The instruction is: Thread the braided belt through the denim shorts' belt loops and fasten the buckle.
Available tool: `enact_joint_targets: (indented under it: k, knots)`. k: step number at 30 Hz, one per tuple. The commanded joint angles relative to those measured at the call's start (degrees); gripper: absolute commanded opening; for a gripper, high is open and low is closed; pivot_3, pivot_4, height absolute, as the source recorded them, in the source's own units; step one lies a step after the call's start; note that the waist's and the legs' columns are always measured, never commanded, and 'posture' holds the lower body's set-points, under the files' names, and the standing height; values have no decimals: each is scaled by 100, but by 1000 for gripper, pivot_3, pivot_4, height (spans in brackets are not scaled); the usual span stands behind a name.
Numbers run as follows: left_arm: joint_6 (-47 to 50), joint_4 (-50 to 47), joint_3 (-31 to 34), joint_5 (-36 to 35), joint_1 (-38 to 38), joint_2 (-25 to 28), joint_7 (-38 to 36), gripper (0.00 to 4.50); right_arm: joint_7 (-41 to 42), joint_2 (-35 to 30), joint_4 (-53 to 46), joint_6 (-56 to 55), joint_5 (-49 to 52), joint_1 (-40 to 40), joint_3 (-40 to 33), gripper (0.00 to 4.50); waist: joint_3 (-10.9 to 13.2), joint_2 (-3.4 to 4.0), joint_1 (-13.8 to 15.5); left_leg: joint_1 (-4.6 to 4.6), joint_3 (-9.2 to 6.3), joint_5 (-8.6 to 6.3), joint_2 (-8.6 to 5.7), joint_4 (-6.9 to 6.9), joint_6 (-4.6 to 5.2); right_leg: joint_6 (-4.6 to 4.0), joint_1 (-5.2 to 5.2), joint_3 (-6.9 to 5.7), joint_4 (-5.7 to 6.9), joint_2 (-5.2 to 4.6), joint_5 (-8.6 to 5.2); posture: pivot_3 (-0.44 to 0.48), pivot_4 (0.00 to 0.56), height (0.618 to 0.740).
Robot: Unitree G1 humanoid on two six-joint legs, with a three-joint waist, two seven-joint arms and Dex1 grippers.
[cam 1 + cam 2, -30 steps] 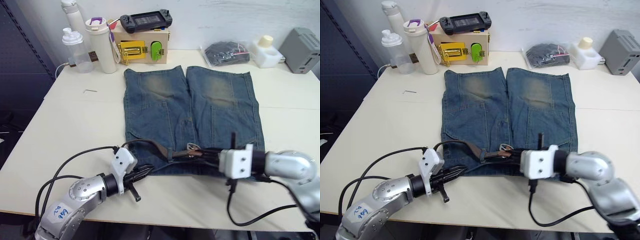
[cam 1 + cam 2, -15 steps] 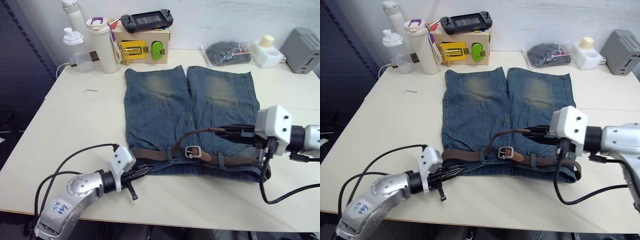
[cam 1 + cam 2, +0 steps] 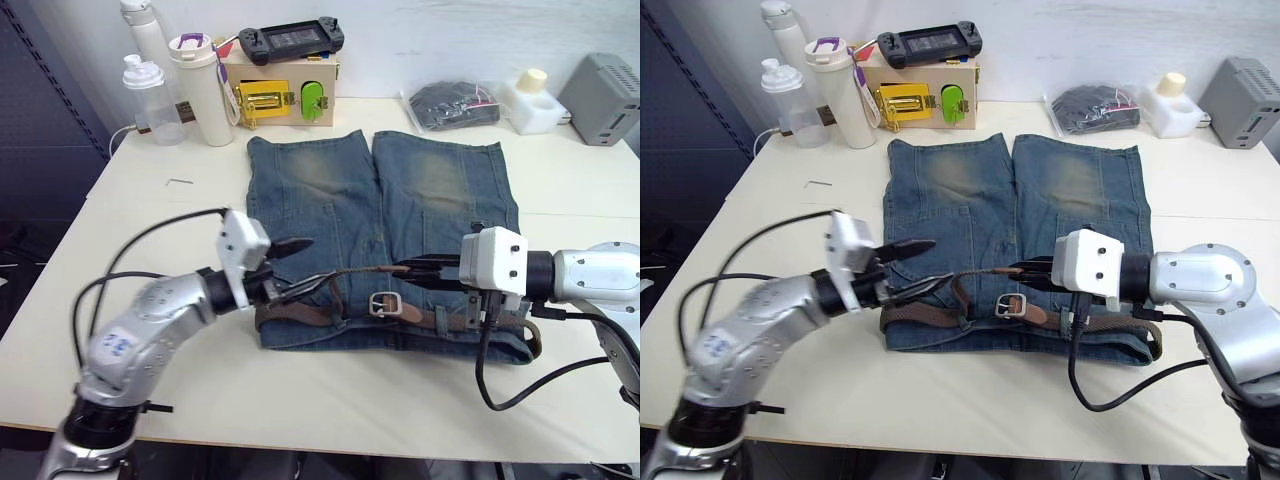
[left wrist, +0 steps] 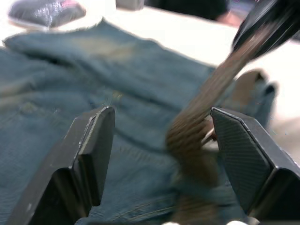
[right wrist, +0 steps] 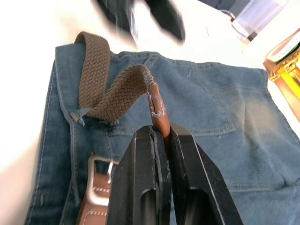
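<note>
The denim shorts (image 3: 400, 200) lie flat with the waistband toward the table's front edge. The braided belt (image 3: 300, 312) runs along the waistband under belt loops (image 3: 440, 318), and its silver buckle (image 3: 384, 303) lies near the middle. The belt's free end arches up from the belt loop left of the buckle. My right gripper (image 5: 159, 133) is shut on its brown leather tip (image 5: 158, 112), just above the waistband (image 3: 415, 270). My left gripper (image 3: 305, 264) hovers open over the left side of the waistband. The raised belt strand (image 4: 197, 136) lies just ahead of its fingertips.
Along the back edge stand three bottles (image 3: 200, 90), a wooden box with a yellow latch (image 3: 262, 100) carrying a game controller (image 3: 292, 40), a dark bundle in a plastic bag (image 3: 450, 105), a white container (image 3: 530, 100) and a grey box (image 3: 600, 98). A small hex key (image 3: 180, 182) lies at the left.
My left gripper has risen from low by the waistband's left end to above the waistband's left side and opened. My right gripper has carried the belt tip leftward toward it.
</note>
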Motion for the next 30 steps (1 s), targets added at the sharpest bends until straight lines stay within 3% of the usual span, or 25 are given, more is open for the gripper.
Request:
enact_joint_targets:
  k: [1, 6, 9, 15, 18, 21, 23, 28, 30]
  knots:
    - [-614, 145, -185, 568, 34, -126, -181, 3635, 29, 43, -99, 32, 117, -123, -66, 0, 0, 0, -50, 0, 0, 0, 0, -2, 0, 0, -1, -1, 1, 0, 0, 0, 150, 645]
    - [-852, 328, -158, 765, 31, -451, -245, 3635, -1, 61, -161, 165, 223, -146, -120, 0, 0, 0, -84, 0, -10, 0, 0, -3, -1, 2, 0, -17, 1, -2, 1, 0, 150, 645]
    - [-940, 346, -89, 779, 65, -581, -311, 2718, -14, 53, -169, 212, 219, -121, -124, 0, 0, 0, -86, 0, -10, 0, 0, -3, -1, 7, 0, -22, 1, -4, 3, 0, 150, 645]
    - [-1040, 205, -23, 764, 275, -626, -461, 34, -172, 95, -172, 560, 346, -118, -161, 0, 0, 0, -90, 0, -11, 1, 0, -3, -1, 12, 0, -31, 1, -8, 6, 0, 150, 645]
    - [-1066, 208, -46, 845, 330, -647, -439, 34, -227, 119, -185, 680, 391, -114, -177, 0, 0, 0, -89, 0, -12, 1, 0, -3, -1, 13, 0, -33, 1, -9, 6, 0, 150, 645]
    - [-1048, 185, -50, 914, 353, -675, -375, 0, -366, 135, -164, 883, 446, -83, -219, 1116, 0, 0, -85, 0, -12, 1, 0, -3, -1, 15, 2, -33, 0, -10, 7, 0, 150, 645]
    - [-974, 167, 11, 920, 377, -738, -242, 0, -525, 147, -155, 1145, 559, 31, -338, 2094, 0, 0, -82, 1, -12, 1, 0, -2, -1, 18, 2, -33, 0, -10, 9, 0, 150, 645]
    - [-655, -60, 276, 685, 216, -895, -32, 0, -598, -48, -663, 913, 104, 955, -301, 4444, -1, -1, -76, 0, -23, 1, -1, -3, -1, 28, 7, -43, -2, -10, 14, 0, 150, 645]
    - [-478, -158, 380, 539, 62, -971, 37, 0, -737, 20, -834, 853, -109, 1209, -139, 4444, -1, -1, -80, 1, -22, 3, 0, -3, -4, 30, 7, -46, -2, -11, 15, 0, 150, 645]
